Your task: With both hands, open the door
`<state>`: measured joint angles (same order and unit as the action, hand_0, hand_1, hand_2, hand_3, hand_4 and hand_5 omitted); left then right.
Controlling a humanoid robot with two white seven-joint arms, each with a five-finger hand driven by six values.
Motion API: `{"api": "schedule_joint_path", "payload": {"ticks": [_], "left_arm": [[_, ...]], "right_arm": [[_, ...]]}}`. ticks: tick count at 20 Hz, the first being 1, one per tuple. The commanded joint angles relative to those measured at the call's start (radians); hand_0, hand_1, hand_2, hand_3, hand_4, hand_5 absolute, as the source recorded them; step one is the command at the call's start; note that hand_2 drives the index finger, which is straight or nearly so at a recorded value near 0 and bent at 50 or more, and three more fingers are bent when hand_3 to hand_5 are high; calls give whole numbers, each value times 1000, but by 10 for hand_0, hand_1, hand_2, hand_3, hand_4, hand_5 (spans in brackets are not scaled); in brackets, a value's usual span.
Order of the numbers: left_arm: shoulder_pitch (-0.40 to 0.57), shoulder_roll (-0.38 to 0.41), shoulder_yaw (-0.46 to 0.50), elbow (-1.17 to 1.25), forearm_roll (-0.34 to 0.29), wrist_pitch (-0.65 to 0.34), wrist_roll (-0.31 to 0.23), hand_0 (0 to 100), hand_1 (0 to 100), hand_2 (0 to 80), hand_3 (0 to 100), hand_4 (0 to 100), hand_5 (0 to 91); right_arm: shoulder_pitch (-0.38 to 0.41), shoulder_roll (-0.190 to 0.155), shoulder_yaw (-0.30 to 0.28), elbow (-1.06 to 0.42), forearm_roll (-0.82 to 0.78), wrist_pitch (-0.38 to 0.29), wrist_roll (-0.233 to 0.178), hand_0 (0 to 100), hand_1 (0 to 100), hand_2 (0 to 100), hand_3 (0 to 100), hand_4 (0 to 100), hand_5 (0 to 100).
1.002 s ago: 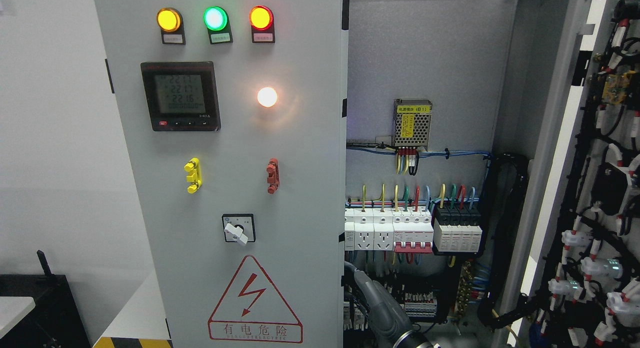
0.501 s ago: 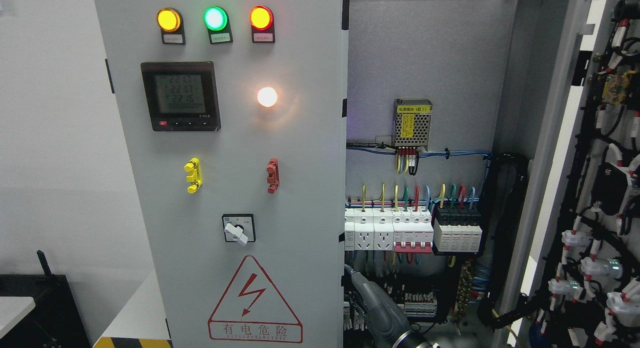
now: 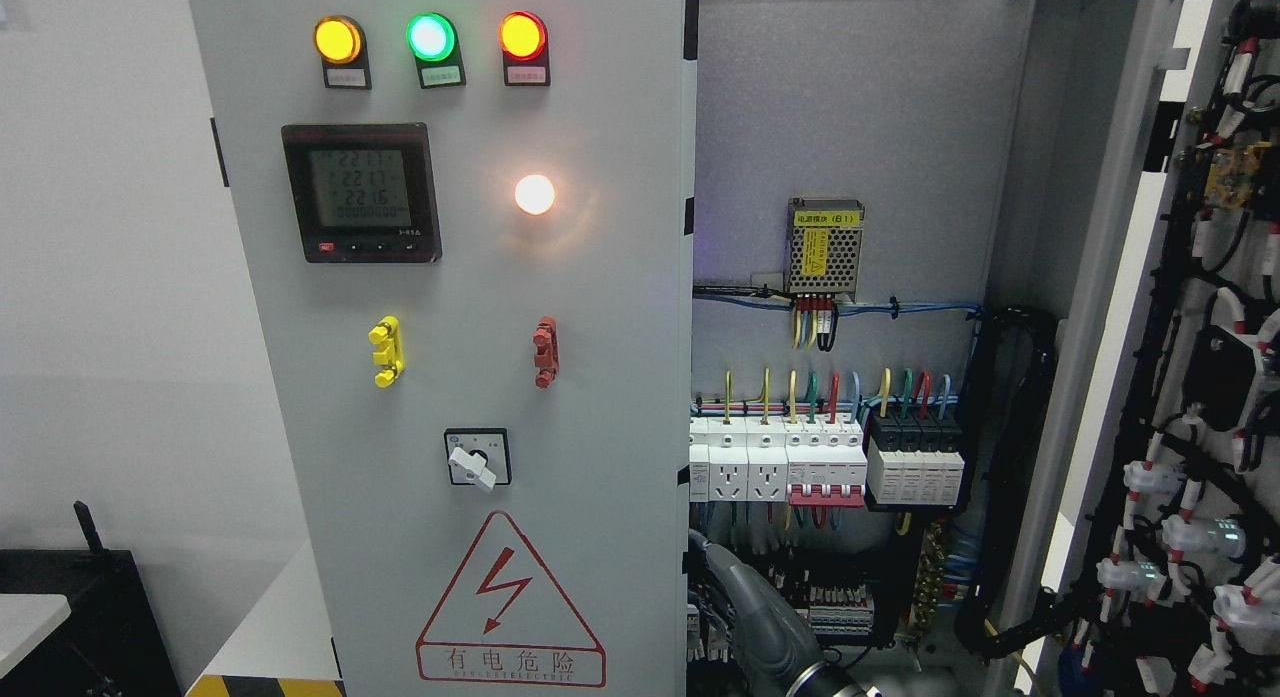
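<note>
A grey electrical cabinet fills the head view. Its left door (image 3: 600,377) is closed and carries three lamps, a meter (image 3: 361,193), a rotary switch (image 3: 477,459) and a red warning triangle. The right door (image 3: 1120,307) is swung wide open to the right, and wiring shows on its inner face. My right hand (image 3: 745,602), grey, comes up from the bottom edge just right of the middle. It sits low inside the opening, beside the left door's right edge. Its tip is partly hidden by that edge. The left arm is out of view.
Inside the cabinet are a row of breakers and sockets (image 3: 800,467), a meshed power supply (image 3: 825,242) and black cable bundles (image 3: 1010,477). A black box (image 3: 60,617) stands at the lower left, in front of a white wall.
My right hand has shifted only slightly near the left door's lower edge. Both doors stand as before.
</note>
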<state>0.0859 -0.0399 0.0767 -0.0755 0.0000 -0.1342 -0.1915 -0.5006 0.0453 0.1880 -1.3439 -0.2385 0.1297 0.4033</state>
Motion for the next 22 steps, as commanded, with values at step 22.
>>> {"api": "schedule_joint_path", "payload": {"ticks": [22], "left_arm": [[0, 0, 0, 0, 21, 1, 0, 0, 0, 0, 0, 0, 0]], "right_arm": [[-26, -16, 2, 22, -13, -4, 100, 382, 0, 0, 0, 0, 0]]}}
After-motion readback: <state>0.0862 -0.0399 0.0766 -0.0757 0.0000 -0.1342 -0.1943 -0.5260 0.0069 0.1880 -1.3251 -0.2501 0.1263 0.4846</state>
